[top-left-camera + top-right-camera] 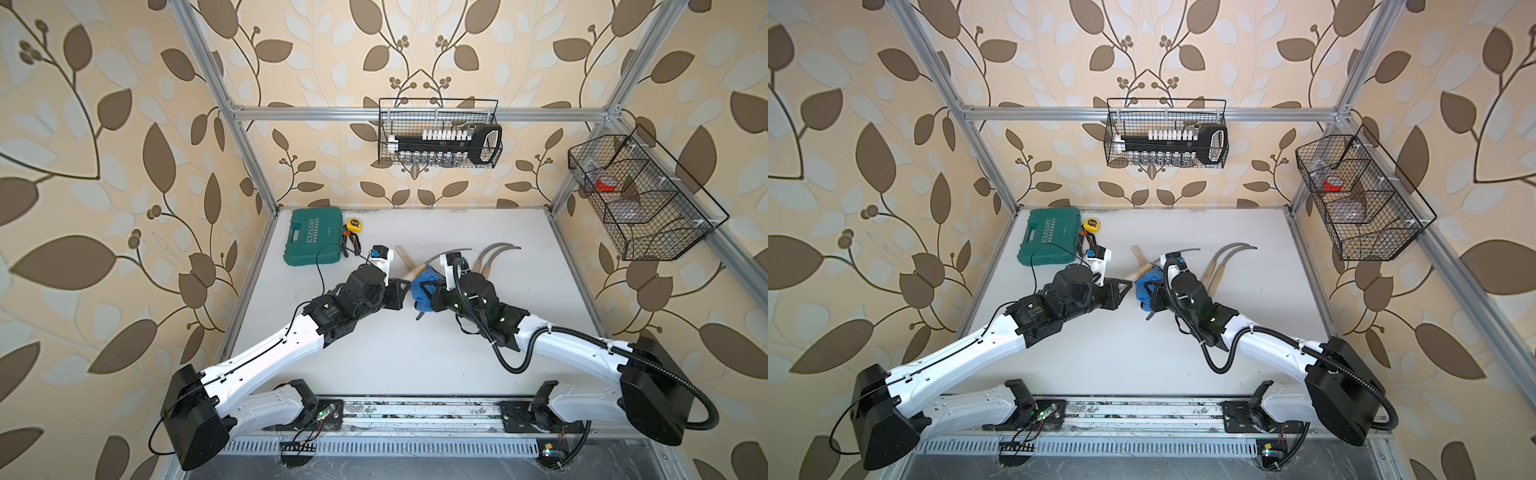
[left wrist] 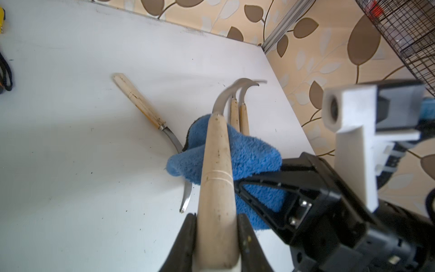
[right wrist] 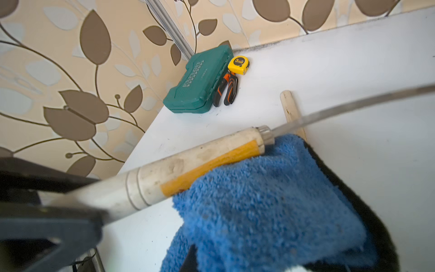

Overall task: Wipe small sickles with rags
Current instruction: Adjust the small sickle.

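- Green tool case [image 1: 314, 237], yellow tape measure [image 1: 354, 224], orange-handled pliers [image 3: 227, 89]: far left corner of the table [image 1: 374, 353], not in use
- Left gripper [image 2: 216, 223]: pressed onto the butt end of one small sickle [image 2: 217, 164], held above the table
- Second sickle [image 2: 138, 101]: flat on the table, blade passing under the cloth
- Blue microfibre rag [image 2: 254, 153]: bunched against the held handle, pinched by the right gripper [image 1: 430, 293]
- Two more sickles [image 1: 486, 262]: side by side, right of centre
- Handling, judged: sickle light, stiff, thin-edged, so take it by the wood only; rag soft and limp, so grip a fold
- Views: right wrist alone shows the ferrule [image 3: 266, 134] and orange patch [image 3: 211, 167] on the handle; top views hide the left grip
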Motion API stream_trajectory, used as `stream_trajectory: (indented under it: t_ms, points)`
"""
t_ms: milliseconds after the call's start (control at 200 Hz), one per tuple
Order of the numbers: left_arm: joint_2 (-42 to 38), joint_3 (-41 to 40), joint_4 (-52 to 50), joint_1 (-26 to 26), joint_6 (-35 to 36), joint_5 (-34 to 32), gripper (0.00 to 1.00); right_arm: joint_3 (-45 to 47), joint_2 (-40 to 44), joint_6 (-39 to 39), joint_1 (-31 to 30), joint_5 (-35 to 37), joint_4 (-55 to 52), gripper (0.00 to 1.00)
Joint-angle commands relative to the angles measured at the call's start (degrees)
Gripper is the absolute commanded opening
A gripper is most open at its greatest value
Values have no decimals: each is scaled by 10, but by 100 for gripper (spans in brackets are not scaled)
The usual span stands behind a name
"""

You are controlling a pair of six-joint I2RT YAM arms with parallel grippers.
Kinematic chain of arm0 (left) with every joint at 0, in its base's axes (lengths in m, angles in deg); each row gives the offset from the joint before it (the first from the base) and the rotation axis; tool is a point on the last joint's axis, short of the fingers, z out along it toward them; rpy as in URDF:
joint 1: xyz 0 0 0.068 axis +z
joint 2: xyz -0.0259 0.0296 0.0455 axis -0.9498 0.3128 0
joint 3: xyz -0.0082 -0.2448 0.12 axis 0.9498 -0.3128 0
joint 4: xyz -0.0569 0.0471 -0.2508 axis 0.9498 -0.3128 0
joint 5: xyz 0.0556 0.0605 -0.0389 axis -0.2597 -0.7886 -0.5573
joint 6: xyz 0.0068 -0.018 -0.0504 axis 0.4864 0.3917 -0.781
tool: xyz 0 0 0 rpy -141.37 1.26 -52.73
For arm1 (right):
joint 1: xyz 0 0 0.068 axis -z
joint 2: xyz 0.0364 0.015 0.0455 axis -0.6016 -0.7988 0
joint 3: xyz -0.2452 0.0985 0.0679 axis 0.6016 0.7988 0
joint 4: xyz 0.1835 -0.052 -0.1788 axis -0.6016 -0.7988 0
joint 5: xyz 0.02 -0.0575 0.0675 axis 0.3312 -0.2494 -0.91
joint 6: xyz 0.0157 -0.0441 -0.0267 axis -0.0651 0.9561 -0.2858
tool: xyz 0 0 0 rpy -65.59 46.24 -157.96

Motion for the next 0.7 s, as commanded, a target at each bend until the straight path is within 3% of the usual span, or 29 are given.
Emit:
stream_trajectory:
  t_ms: [0,370,695]
  points:
    - [-30,-27,40,-2,-6,45,0,-33,-12,5,3,0,40,0]
    - [-9,-107,136,-2,-35,151,0,-56,-39,22,-1,-32,63,0]
    - [42,-107,166,-2,-39,165,0,-73,-54,51,-27,-39,71,0]
